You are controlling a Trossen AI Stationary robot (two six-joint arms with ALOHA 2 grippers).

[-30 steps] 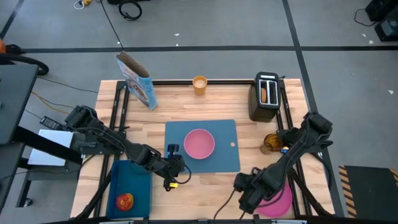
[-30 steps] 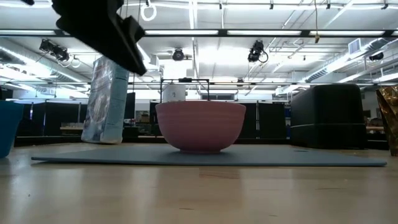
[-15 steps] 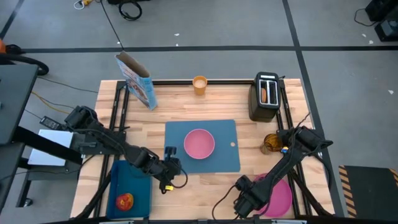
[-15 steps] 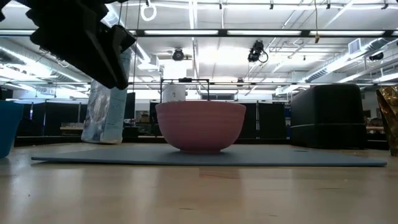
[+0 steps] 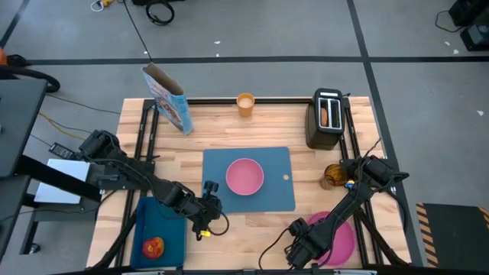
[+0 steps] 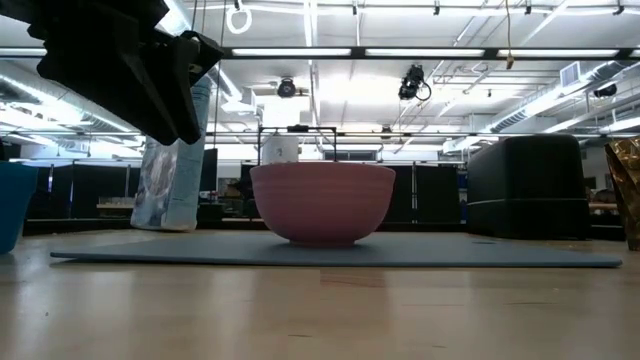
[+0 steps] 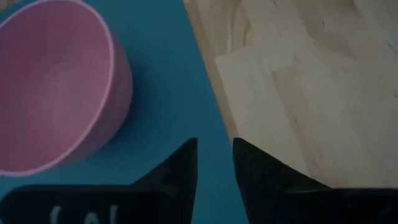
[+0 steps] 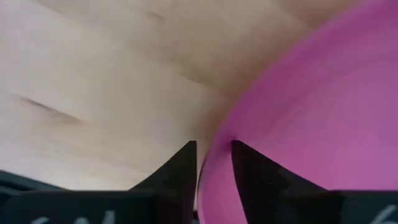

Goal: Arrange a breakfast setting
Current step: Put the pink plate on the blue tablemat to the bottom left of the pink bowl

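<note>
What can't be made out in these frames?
- Plate: high view, partly under the right arm; right wrist view cuts it off.
- Spoon: not visible in any view.
- Apple: tiny in high view.
- Toast: high view, only its top shows, sunk in the toaster.

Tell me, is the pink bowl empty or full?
Empty. Seen from above, the pink bowl on the blue placemat shows only its plain pink inside, and nothing sticks up over its rim from the side.

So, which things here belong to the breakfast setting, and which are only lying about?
Belong:
blue rectangular placemat
small pink bowl
round pink plate, its rim between the right end effector's fingers
small orange cup
red apple
blue cereal box
toast slice

Lying about:
black toaster
dark-blue tray
</note>
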